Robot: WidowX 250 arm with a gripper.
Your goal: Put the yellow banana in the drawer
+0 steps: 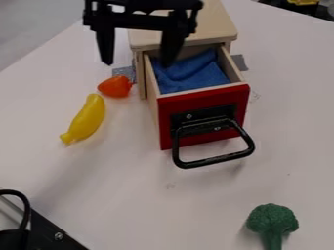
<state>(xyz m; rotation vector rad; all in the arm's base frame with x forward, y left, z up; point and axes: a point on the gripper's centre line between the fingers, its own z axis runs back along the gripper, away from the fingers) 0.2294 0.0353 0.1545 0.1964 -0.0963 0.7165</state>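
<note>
Your drawer [203,116] is open, but the banana [85,119] still needs grasping and placing; your gripper's [138,54] fingers are apart.

No text, label, brand, number or sign can be read. On the smooth, pale tabletop [117,205] are faint grey marks, too indistinct to tell whether they are writing: one patch [256,94] just beside the open wooden drawer with a red front [203,116], at picture right, another small mark [170,186] in front of that drawer.
</note>
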